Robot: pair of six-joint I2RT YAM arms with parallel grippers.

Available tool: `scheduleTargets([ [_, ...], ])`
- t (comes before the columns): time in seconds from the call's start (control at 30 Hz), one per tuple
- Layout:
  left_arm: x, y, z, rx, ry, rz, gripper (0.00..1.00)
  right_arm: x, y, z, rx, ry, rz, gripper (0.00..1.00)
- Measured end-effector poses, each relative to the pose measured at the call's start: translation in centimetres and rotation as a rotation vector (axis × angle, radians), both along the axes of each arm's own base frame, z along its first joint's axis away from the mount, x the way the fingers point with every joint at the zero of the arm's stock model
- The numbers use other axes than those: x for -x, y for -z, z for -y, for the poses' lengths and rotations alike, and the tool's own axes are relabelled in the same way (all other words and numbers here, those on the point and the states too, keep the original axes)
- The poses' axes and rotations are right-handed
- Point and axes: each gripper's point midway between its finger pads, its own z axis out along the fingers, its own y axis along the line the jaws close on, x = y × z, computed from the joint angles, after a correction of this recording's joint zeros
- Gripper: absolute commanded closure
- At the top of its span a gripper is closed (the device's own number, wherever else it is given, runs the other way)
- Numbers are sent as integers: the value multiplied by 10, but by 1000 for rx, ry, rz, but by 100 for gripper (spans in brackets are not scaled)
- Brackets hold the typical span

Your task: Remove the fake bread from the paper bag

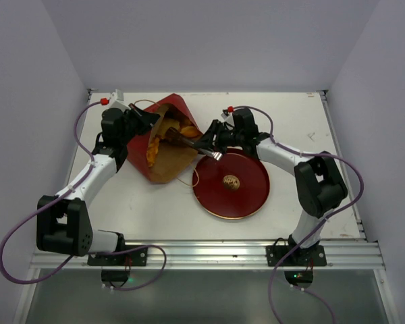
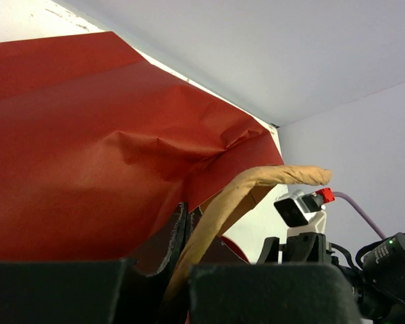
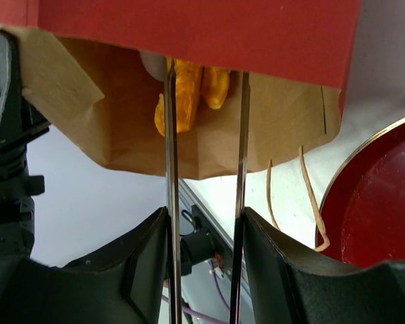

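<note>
The paper bag (image 1: 163,156) lies tipped on the table, red outside and brown inside, its mouth facing the plate. Orange-golden fake bread (image 1: 179,129) lies deep inside, also seen in the right wrist view as fake bread (image 3: 183,94). My left gripper (image 1: 145,119) is shut on the paper bag's upper rim (image 2: 88,155) and holds it up, with a tan handle strip (image 2: 256,181) running between its fingers. My right gripper (image 1: 214,138), about half open, is closing on metal tongs (image 3: 170,169). Their two blades reach into the bag alongside the loaves; I cannot tell whether they pinch one.
A round red plate (image 1: 250,192) lies right of the bag, under my right arm, with a small gold mark at its centre. The bag's loose cord handle (image 3: 310,196) trails onto the table beside the plate rim (image 3: 385,196). Walls close in the table on three sides.
</note>
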Motion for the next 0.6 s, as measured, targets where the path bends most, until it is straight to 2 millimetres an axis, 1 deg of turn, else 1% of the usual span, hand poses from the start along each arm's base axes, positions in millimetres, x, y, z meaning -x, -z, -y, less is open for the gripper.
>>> scheduleTargets([
  [0.17,0,0,0,0,0,0,100,-5,7,-3,-12,13,-22,53],
  [0.27,0,0,0,0,0,0,100,-7,8,-5,-17,19,-30,56],
  [0.37,0,0,0,0,0,0,100,-9,6,-5,-26,26,-28,63],
  [0.5,0,0,0,-1,1,0,100,-11,4,-6,-36,30,-16,82],
  [0.53,0,0,0,-1,1,0,100,-12,3,-6,-39,32,-15,89],
  [0.6,0,1,0,-6,2,0,100,-15,2,-6,-46,36,-8,95],
])
